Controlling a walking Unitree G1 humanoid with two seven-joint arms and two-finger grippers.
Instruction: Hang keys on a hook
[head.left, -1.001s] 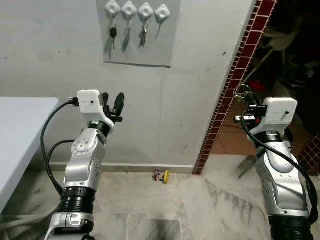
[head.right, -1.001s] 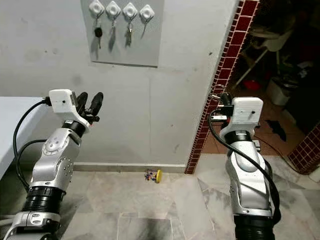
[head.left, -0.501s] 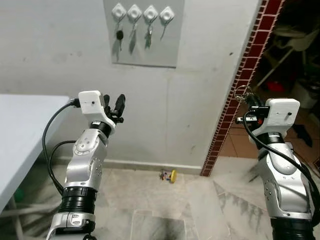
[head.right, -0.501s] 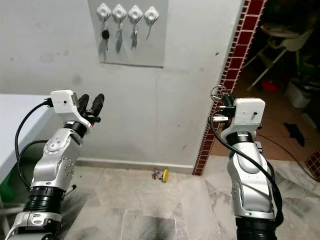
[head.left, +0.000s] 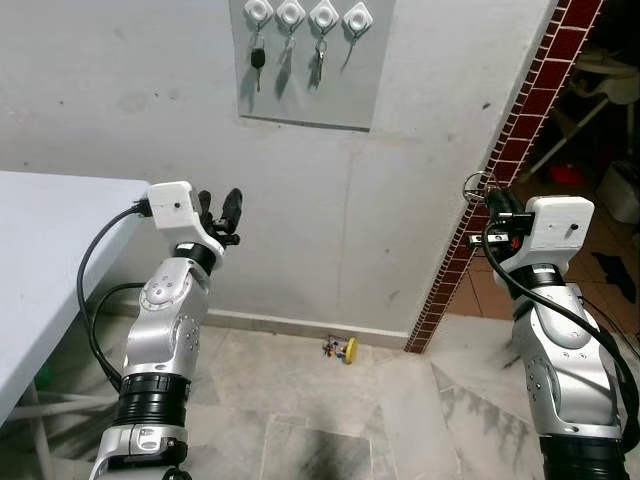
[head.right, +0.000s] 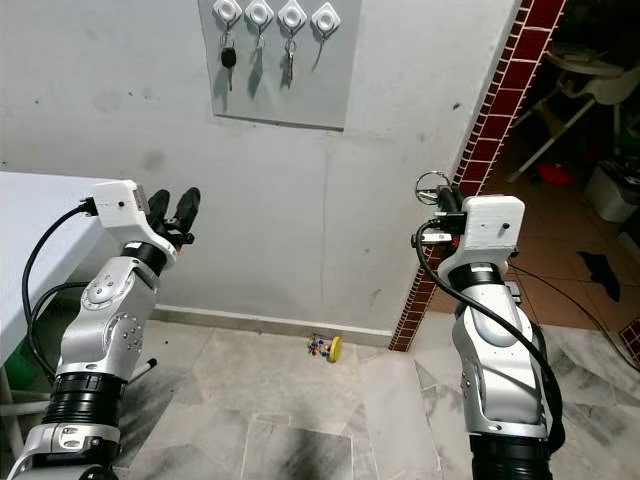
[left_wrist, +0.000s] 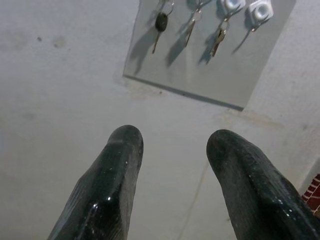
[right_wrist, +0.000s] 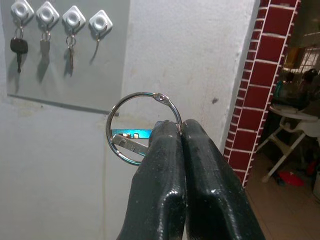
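Change — your view is swinging left and settling closer: the hook plate (head.left: 312, 62) is now sitting nearer centre, so you are lining up, not yet hanging.

Keys (right_wrist: 131, 139) — you are carrying them on their ring (right_wrist: 143, 127) in the right gripper (right_wrist: 182, 131), jaws clenched on it, well below and right of the plate.

Hooks — the three left ones are occupied; the rightmost hook (right_wrist: 101, 21) is looking free.

Arms — your right arm is raised beside the brick edge (head.left: 505, 150); the left gripper (left_wrist: 172, 142) is pointing up at the wall, jaws released.

Marble-tiled floor (head.left: 300, 400) carries a small toy (head.left: 343, 349) (yellow-wheeled) by the wall.
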